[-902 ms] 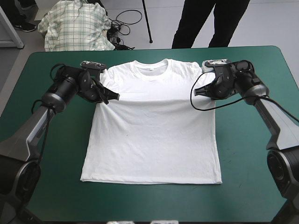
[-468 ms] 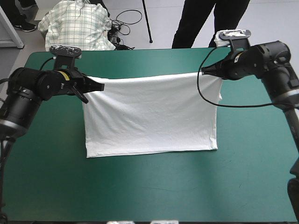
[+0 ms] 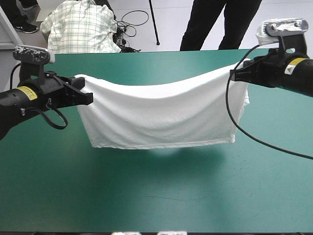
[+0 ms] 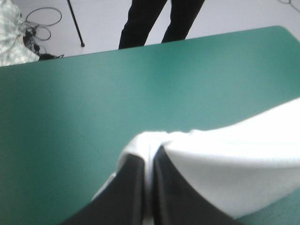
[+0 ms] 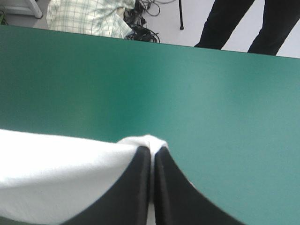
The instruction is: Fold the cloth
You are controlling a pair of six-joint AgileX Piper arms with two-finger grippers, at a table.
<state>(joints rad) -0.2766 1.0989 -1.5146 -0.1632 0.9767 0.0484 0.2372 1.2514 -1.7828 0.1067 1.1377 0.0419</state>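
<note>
Nearest me, an open stretch of the teal-green cover [image 3: 146,196] leaves room to lay a fold down. Just beyond it hangs the T-shirt [image 3: 161,117], lifted over the middle of the table. Its lower hem seems clear of the cover, judging by the shadow [image 3: 166,152] beneath it. I hold it by the upper edge: my left pincer [image 3: 89,96] is clamped on the left corner and my right pincer [image 3: 235,75] on the right. Each pair of black fingers [image 4: 131,187] is all but together, with white fabric bunched between the tips. Gripped at both ends, the shirt hangs as a flat curtain rather than a heap. The top edge sags between my arms, so I judge it is not pulled taut. Farther off, the cover runs on behind the cloth to the table's far edge.
</note>
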